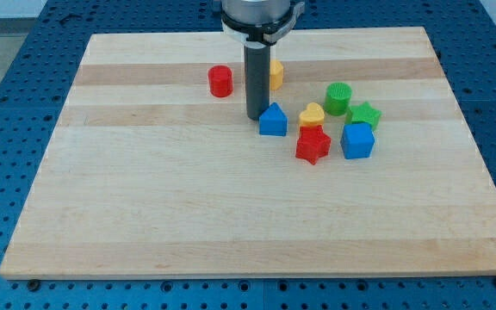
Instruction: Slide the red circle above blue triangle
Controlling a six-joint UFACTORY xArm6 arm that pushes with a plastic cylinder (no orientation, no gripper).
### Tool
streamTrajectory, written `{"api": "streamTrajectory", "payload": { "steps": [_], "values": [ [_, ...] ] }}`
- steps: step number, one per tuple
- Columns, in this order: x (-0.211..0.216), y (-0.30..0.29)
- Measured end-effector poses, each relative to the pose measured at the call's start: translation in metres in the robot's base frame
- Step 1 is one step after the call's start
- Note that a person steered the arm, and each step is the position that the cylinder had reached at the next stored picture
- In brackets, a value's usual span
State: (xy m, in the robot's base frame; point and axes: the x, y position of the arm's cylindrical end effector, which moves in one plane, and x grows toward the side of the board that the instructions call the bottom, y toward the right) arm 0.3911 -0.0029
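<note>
In the camera view you are looking down at a pale wooden worktop (145, 215) sitting on a blue perforated base. The red circle (220, 81) is a short, squat cylinder with a flat round top, bright red all over, standing upright on the boards toward the view's top, left of centre. The dark rod comes down from the grey collar at the view's top, and my tip (257, 117) rests on the worktop just beside the blue triangle (273, 120), at its 9 o'clock; you cannot tell for certain whether they touch. From my tip, the red circle lies at about 10 o'clock, near but clearly apart from it. From the blue triangle, which looks like a small house-shaped block with a peaked top, the red circle sits at roughly 10 to 11 o'clock. There is no gripper on this arm, only the rod, so there is nothing spread or pinched to report. Behind the rod, at the triangle's 12 o'clock, a yellow block (275, 73) is partly hidden and its shape is unclear. At the triangle's 3 o'clock side you find a cluster: a yellow heart (312, 114), a red star (313, 145), a blue cube (357, 139), a green star (365, 114) and a green cylinder (338, 97).
</note>
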Motion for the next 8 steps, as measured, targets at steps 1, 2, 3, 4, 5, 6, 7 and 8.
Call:
{"api": "streamTrajectory", "payload": {
  "steps": [1,2,3,4,5,6,7,8],
  "values": [
    [0.006,0.002],
    [0.01,0.004],
    [0.009,0.0],
    [0.012,-0.051],
    [0.001,-0.111],
    [-0.044,-0.131],
    [-0.084,-0.112],
    [-0.094,-0.078]
  ]
}}
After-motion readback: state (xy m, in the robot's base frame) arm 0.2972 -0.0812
